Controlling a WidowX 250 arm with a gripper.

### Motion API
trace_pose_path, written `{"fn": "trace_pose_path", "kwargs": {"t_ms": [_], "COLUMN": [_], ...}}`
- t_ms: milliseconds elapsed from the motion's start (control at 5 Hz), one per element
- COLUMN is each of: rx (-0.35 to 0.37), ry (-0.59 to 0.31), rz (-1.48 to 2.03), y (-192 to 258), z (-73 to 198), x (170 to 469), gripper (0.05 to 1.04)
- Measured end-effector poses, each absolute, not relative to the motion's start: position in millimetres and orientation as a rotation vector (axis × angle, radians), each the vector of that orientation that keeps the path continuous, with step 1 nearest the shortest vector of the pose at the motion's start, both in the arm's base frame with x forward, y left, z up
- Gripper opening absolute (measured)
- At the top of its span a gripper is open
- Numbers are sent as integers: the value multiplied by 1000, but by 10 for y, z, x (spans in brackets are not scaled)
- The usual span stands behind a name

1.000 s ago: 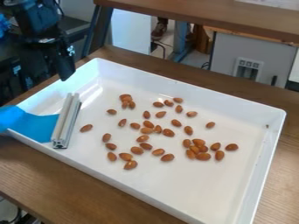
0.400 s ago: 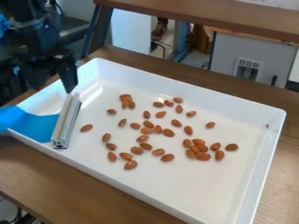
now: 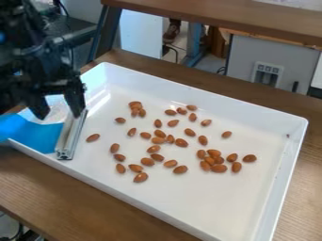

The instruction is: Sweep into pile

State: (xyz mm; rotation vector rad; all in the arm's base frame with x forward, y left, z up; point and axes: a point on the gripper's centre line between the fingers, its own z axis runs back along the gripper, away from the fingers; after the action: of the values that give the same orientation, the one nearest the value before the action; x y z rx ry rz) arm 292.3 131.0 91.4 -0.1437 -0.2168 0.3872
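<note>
We log the white tray (image 3: 252,207) as our landmark; entries run left to right.

At the tray's left end, a blue sheet (image 3: 35,135) crosses the wall from outside and runs down onto the tray floor. Over the tray's far left part hangs the black gripper (image 3: 60,113), its jaws set wide with a visible gap between the two fingers. One fingertip overlaps the far end of the metal bar in our view; we cannot tell whether they touch.

The metal bar (image 3: 72,136) lies inside the tray's left part, slanting from the far side toward the near wall, its left side against the blue sheet. Its near end sits close to the tray's near left edge, so room is tight there; to its right, a strip of bare floor runs before most of the almonds.

The almonds (image 3: 181,142) are scattered over the tray's middle (we note one lone almond (image 3: 93,137) nearest the bar). A small clump gathers toward the tray's far left, and a denser cluster (image 3: 213,159) sits right of centre. The rightmost almond (image 3: 250,158) has a band of bare floor between it and the tray's right wall. A wider stretch of floor opens at the tray's near right corner.

Beneath the tray, the wooden table (image 3: 311,164) extends past its right wall.
</note>
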Motion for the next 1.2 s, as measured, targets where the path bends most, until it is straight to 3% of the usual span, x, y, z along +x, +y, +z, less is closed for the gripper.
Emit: {"fn": "trace_pose_path", "kwargs": {"t_ms": [200, 400, 1000, 1200], "rx": [-222, -250, -161, -148], "ry": [-255, -257, -239, -218], "rz": [461, 503, 479, 500], "y": [1223, 1161, 1068, 1069], "z": [886, 827, 738, 702], "x": [2880, 2835, 2884, 2870], "gripper": [998, 998, 972, 695]}}
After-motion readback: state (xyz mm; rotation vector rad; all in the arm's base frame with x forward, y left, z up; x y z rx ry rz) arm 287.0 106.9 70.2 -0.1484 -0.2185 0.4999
